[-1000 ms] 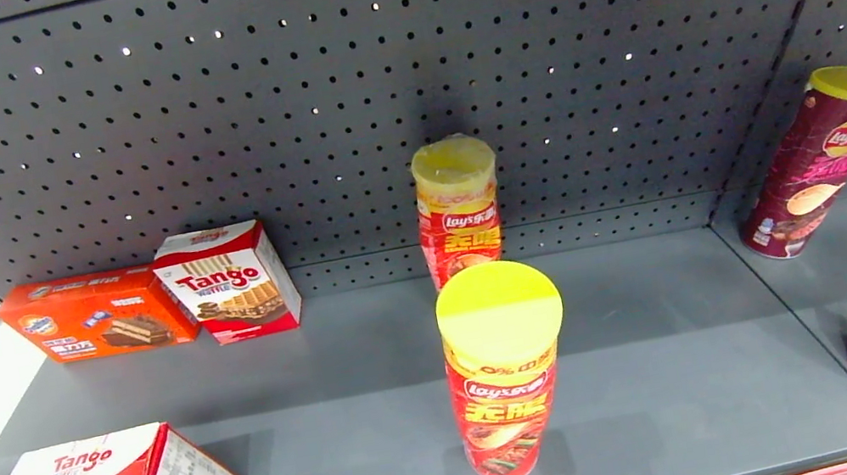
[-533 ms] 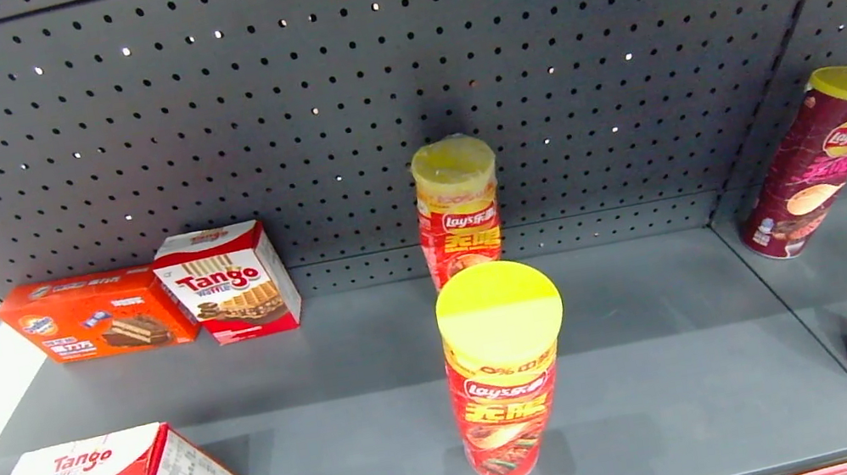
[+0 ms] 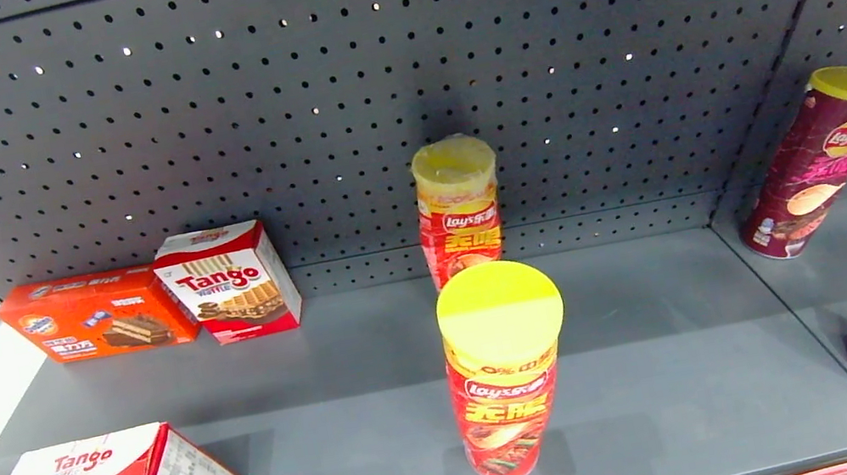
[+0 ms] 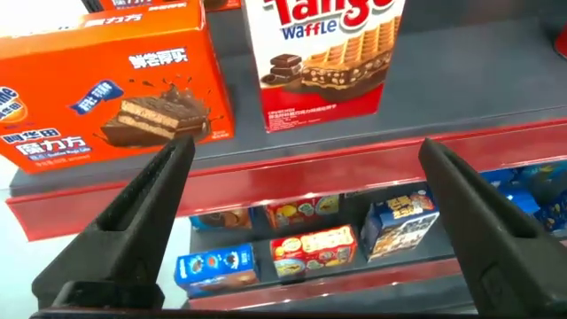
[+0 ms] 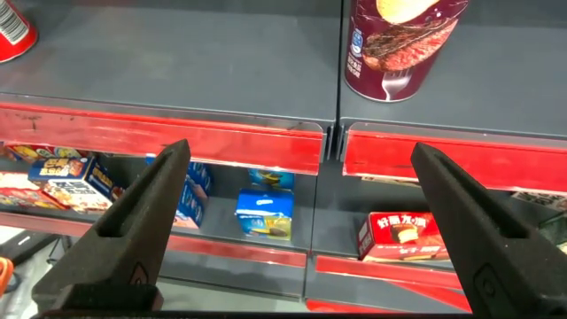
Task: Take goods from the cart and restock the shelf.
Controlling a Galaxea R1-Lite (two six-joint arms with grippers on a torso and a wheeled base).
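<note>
My left claw [image 4: 306, 144] and right claw [image 5: 301, 149] both hang released and empty just outside the shelf [image 3: 669, 368] edge. One red can [image 3: 508, 369] stands straight before another, labels forward for shoppers; I'd fetch more stock next.

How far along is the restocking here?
Done: the grey metal shelf holds two red chip cans with yellow lids, one behind the other, red-and-white wafer boxes and orange cake boxes at its left, maroon chip cans at its right. In hand: nothing; the left gripper and right gripper are open and empty at the shelf's front edge. Left: bare stretches either side of the red cans probably want filling.
</note>
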